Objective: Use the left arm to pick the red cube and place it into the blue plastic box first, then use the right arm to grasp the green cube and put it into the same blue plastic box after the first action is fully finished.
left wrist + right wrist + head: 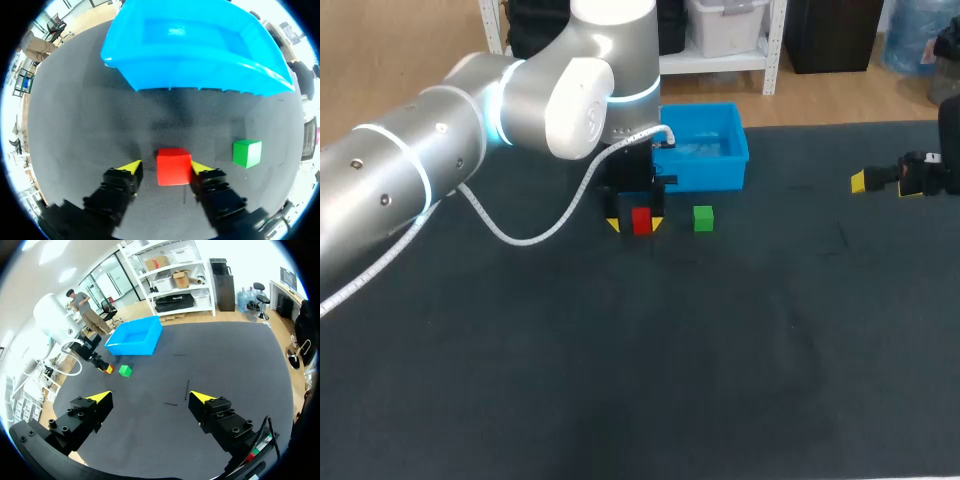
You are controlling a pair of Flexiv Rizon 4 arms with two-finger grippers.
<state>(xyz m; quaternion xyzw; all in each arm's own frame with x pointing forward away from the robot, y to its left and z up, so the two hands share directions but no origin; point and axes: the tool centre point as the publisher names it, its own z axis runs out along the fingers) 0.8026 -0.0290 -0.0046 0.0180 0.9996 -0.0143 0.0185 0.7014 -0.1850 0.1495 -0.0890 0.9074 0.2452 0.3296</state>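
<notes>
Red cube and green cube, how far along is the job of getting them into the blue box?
Done: nothing; the blue box holds no cube. In hand: the left gripper straddles the red cube on the table, open, not yet clamped. Left: lift and drop red, then the green cube, which the open right gripper sits far from.

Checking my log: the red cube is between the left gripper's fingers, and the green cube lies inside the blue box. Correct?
No: the green cube lies on the table beside the red cube, outside the blue box; the left wrist view shows it.
</notes>
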